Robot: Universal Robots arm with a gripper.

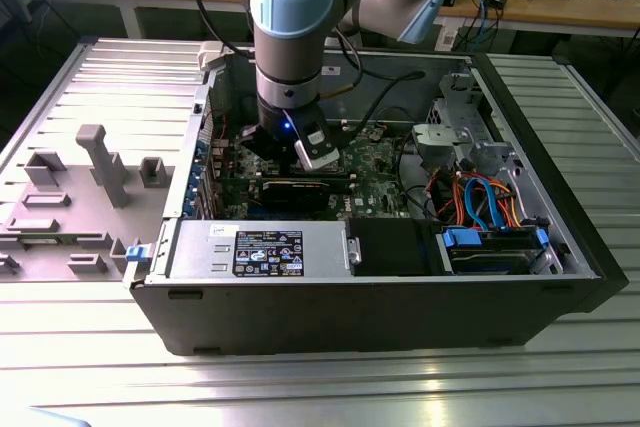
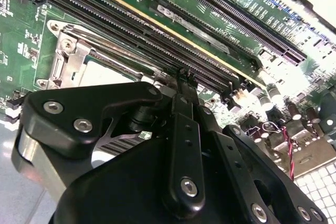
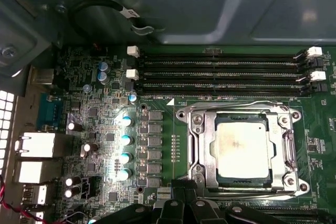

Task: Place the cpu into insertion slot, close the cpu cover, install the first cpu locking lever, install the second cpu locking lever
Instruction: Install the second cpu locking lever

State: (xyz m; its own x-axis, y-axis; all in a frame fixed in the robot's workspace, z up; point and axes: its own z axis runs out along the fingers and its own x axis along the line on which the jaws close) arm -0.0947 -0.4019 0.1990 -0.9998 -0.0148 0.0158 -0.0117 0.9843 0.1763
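I can read little print: the power supply's label (image 1: 268,252) and most of the motherboard's lettering (image 2: 261,8) stay illegible.

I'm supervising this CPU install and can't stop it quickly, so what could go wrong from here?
1. The gripper sits right at the cpu cover edge; a slip could scrape the cpu.
2. The thin locking levers lie beside the memory slots, so a sideways push might catch those.

A grey and pale-blue jointed robot arm (image 1: 290,7) reaches straight down, its wrist vertical with a small blue light glowing. In the second wrist view its black metal gripper (image 2: 181,80) has its fingers pressed together, holding nothing.
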